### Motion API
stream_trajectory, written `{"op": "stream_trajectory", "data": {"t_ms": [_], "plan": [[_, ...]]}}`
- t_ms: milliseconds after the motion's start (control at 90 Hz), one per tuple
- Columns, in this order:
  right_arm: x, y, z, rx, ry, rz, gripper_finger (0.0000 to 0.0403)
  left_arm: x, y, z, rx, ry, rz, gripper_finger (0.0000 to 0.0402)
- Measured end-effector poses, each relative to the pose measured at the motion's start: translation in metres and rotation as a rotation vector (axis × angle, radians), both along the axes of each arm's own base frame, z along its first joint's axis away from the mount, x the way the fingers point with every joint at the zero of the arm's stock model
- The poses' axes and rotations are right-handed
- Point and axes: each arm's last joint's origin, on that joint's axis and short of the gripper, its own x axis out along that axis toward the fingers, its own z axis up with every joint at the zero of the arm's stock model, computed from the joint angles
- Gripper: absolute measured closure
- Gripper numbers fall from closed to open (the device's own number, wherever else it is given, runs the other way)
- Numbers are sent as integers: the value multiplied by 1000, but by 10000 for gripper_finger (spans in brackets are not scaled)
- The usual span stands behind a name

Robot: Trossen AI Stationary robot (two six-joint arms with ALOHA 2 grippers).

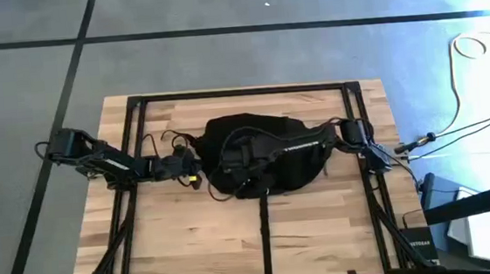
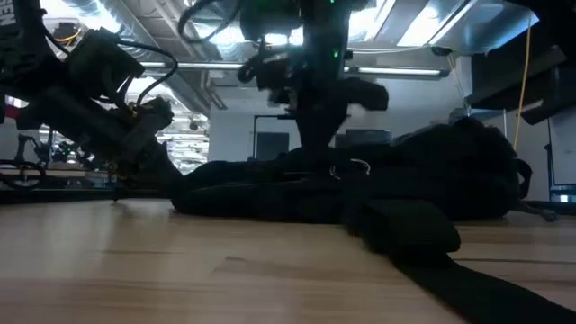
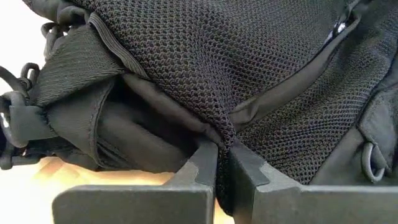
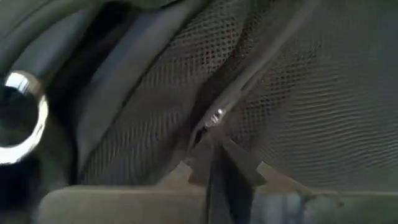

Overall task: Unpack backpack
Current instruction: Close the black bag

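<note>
While it lies slumped across the middle of my tabletop (image 1: 192, 237), the backpack (image 1: 259, 153) shows as a black, soft heap with white lettering along its right side and a strap (image 1: 264, 232) trailing toward the near edge. Up close its skin is coarse black mesh over smooth fabric, with folds and webbing loops.

My left gripper (image 1: 197, 170) sits at the bag's left edge; in its wrist view my fingers (image 3: 202, 168) are pressed together on a fold of the mesh. My right gripper (image 1: 339, 135) is over the middle of the bag, and there its fingers (image 4: 249, 167) also close on mesh beside a small zipper pull (image 4: 214, 116), with a shiny metal ring (image 4: 22, 118) off to one side.

Pale wood planks make up the tabletop, framed by black rails (image 1: 241, 92), standing on grey floor (image 1: 29, 66) crossed by dark lines; cables (image 1: 477, 75) run on the right.

Only the low view shows the room behind: ceiling lights (image 2: 423, 22), ducts, and a yellow cord (image 2: 522, 81). Only the overhead view shows both arms reaching in from either side of the bag.
</note>
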Motion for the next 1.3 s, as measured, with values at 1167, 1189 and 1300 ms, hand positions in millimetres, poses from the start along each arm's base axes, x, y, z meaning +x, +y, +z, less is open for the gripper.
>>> {"op": "stream_trajectory", "data": {"t_ms": [1167, 1189, 1300], "plan": [[30, -62, 6, 199, -161, 348, 287, 1, 0, 1, 1, -7, 0, 402], [31, -61, 6, 189, -168, 369, 296, 1, 0, 1, 1, -7, 0, 402], [32, -58, 7, 161, -174, 471, 357, 1, 0, 1, 1, -4, -1, 402]]}}
